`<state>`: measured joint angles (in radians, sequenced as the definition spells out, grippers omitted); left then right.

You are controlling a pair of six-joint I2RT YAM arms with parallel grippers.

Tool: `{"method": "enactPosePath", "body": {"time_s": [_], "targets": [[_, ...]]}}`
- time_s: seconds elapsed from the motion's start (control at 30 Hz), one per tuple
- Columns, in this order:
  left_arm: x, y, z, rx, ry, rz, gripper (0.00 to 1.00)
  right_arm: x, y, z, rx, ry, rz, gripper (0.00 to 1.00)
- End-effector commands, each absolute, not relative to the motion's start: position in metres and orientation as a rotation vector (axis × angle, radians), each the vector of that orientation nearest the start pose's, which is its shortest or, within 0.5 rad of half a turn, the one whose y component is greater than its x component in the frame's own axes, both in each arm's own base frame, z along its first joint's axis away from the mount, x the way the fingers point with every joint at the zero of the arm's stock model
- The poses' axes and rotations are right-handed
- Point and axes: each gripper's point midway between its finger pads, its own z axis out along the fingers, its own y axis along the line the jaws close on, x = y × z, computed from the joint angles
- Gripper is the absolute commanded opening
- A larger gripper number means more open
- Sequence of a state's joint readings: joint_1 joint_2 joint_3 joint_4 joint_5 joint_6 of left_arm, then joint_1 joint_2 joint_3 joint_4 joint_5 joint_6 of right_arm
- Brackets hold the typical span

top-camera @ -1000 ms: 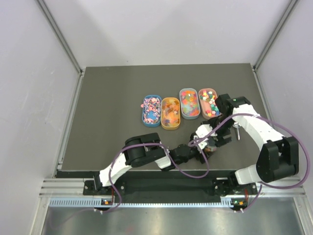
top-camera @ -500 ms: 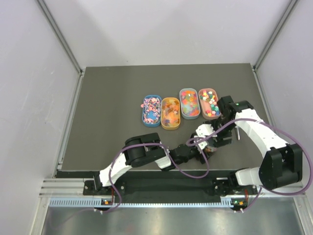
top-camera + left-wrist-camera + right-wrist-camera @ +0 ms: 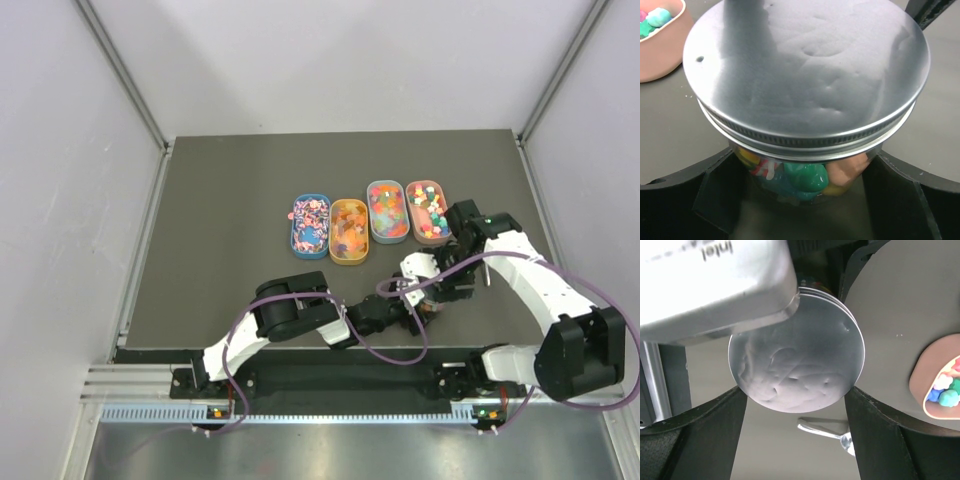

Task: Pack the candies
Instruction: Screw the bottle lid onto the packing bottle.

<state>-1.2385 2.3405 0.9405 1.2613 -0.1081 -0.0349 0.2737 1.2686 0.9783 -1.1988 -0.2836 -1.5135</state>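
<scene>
Evidently the lid is the business now: the right gripper [image 3: 796, 405] has its black fingers on either side of the round silver metal lid [image 3: 796, 360], at its rim, though I cannot tell whether they bite. Beneath, the left gripper [image 3: 802, 200] stands wide, clamped on the clear round glass jar [image 3: 850, 167] by the table's near edge, right of centre. Some candies [image 3: 805, 177] lie inside; most fill four oval trays [image 3: 350, 262] farther in. Squeeze squarely, turn about the jar's axis, and keep the jar braced.

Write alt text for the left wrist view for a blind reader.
A jar with a silver lid fills the view, held between the fingers of the left gripper, coloured candies showing through its glass. A pink tray edges in at top left.
</scene>
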Motion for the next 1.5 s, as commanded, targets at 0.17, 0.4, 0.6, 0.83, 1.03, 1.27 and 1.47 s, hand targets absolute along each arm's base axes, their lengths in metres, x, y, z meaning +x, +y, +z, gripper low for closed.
{"method": "enactPosePath", "body": {"time_s": [0.17,0.4,0.6,0.83,1.03,1.27,1.47], "targets": [[0.105,-0.28,-0.237,1.432,2.47,-0.207,0.0,0.109,0.063,0.105,-2.284,2.035,0.593,0.76],[0.106,-0.281,-0.237,1.408,2.48,-0.218,0.0,0.094,0.057,0.096,-2.275,2.143,0.612,0.76],[0.109,-0.278,-0.237,1.383,2.495,-0.21,0.0,0.083,0.055,0.09,-2.258,2.185,0.656,0.75],[0.112,-0.276,-0.239,1.365,2.507,-0.195,0.0,0.082,0.054,0.09,-2.234,2.223,0.643,0.74],[0.113,-0.276,-0.239,1.367,2.503,-0.187,0.0,0.087,0.044,0.092,-2.239,2.263,0.544,0.77],[0.114,-0.273,-0.24,1.365,2.503,-0.17,0.0,0.09,0.039,0.093,-2.243,2.283,0.484,0.84],[0.113,-0.274,-0.241,1.362,2.509,-0.177,0.0,0.092,0.029,0.094,-2.249,2.311,0.395,0.82]]}}
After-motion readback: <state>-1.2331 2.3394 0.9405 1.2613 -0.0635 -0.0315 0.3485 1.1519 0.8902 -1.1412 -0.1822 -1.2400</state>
